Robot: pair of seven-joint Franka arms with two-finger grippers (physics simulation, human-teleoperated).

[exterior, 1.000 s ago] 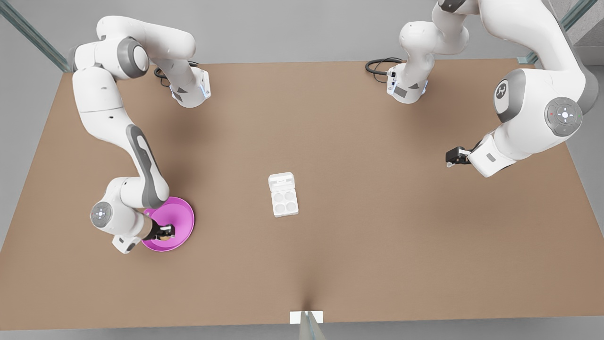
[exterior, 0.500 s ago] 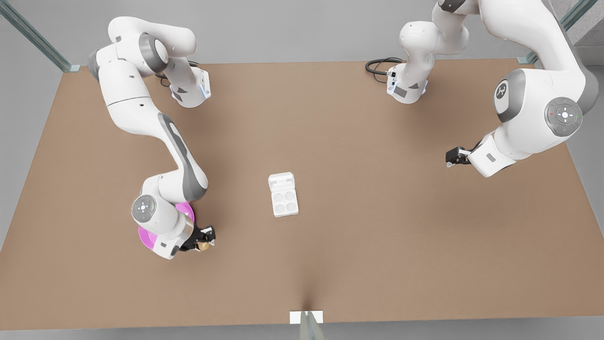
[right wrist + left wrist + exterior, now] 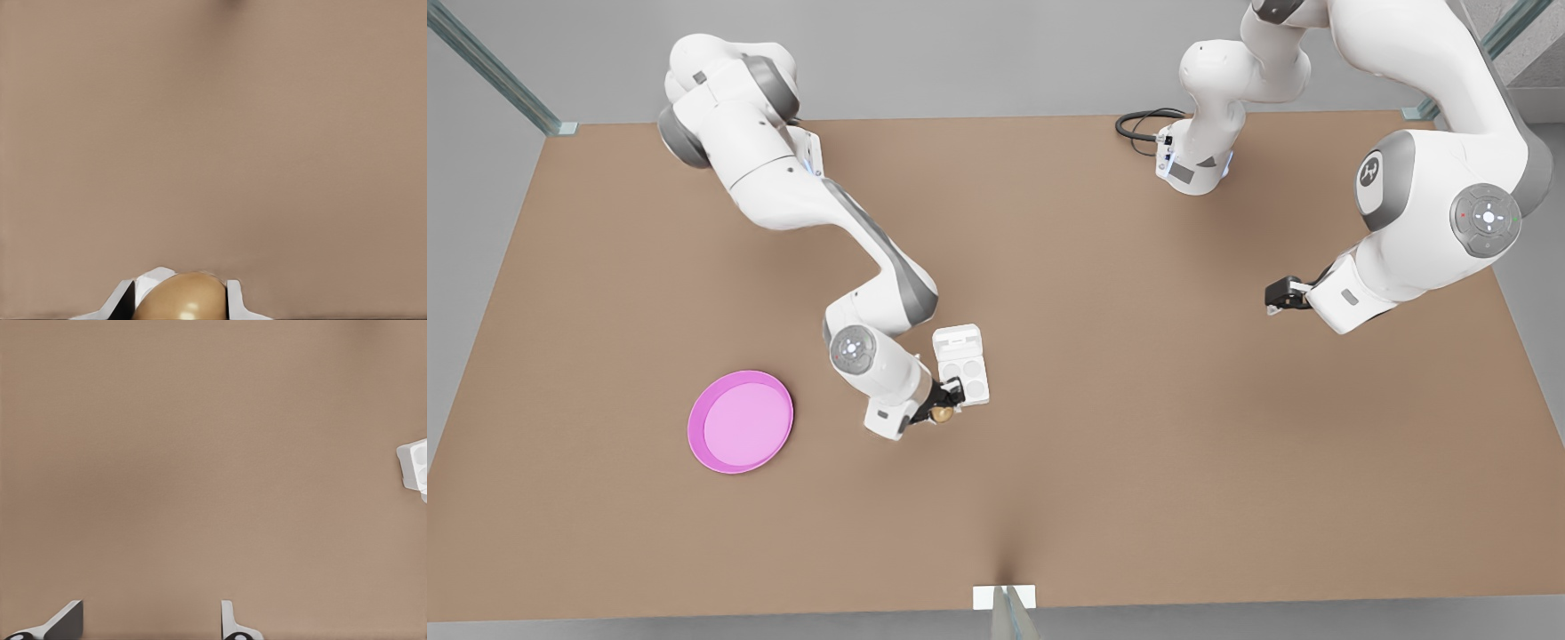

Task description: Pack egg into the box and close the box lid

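One egg (image 3: pixel 940 414), tan-brown, sat pinched between the right gripper's (image 3: pixel 944 407) fingers, hanging just off the near-left corner of the box (image 3: pixel 964 379) in the front view. In the right wrist view the egg (image 3: pixel 180 297) bulged up between the two finger pads (image 3: pixel 233 298) with bare table (image 3: pixel 213 133) behind it, so those jaws were clamped on it. It was over the table right beside the tray, not in a cup.

One box, white, sat near the middle of the table (image 3: pixel 1138 444). Four round cups in a two-by-two tray, none of them with an egg in it as far as I could see. The lid (image 3: pixel 957 339) lay open, flipped flat on the far side of the tray. A corner of the box (image 3: pixel 415 463) also peeked into the left wrist view.

One pink plate (image 3: pixel 740 421) sat well to the left of the box in the front view, nothing on it.

Two arms total. The left gripper (image 3: pixel 1278 296) hung over the table well off to the front view's right, waiting. Its wrist view had two fingertips (image 3: pixel 65 621) spread apart with just table between them, so open jaws, holding nothing.
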